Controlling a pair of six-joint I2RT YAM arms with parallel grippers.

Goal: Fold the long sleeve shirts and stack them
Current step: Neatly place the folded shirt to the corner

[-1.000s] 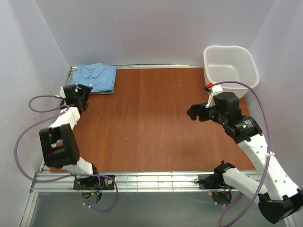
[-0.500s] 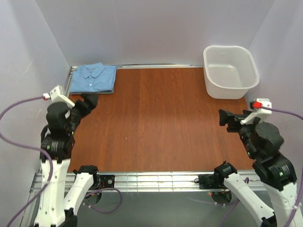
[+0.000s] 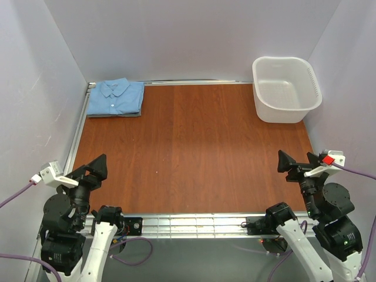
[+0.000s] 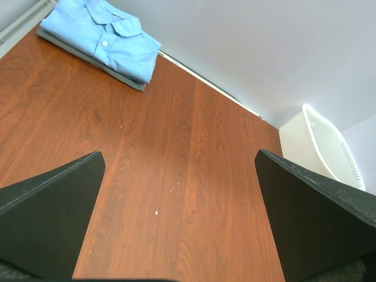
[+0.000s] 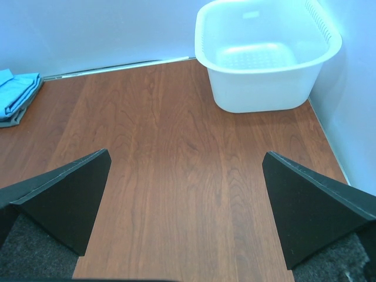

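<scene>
The two long sleeve shirts lie folded in one stack at the table's far left corner. The sky-blue shirt (image 3: 116, 97) is on top, collar up. Only the edge of the grey-green shirt (image 3: 114, 114) shows beneath it. The stack also shows in the left wrist view, blue (image 4: 103, 35) over grey-green (image 4: 97, 60), and at the left edge of the right wrist view (image 5: 14, 89). My left gripper (image 3: 89, 169) (image 4: 179, 154) is open and empty, above the near left edge. My right gripper (image 3: 296, 157) (image 5: 185, 154) is open and empty, above the near right edge. Both are far from the shirts.
A white plastic basket (image 3: 282, 111) stands empty at the far right corner, also seen from the right wrist (image 5: 264, 97) and the left wrist (image 4: 311, 141). Bare brown wood table (image 3: 194, 147) lies between stack and basket. Grey walls enclose three sides.
Both arms have drawn back from the table's middle to its near edge. The left gripper moved away from the shirt stack. The shirts and basket have not moved.
</scene>
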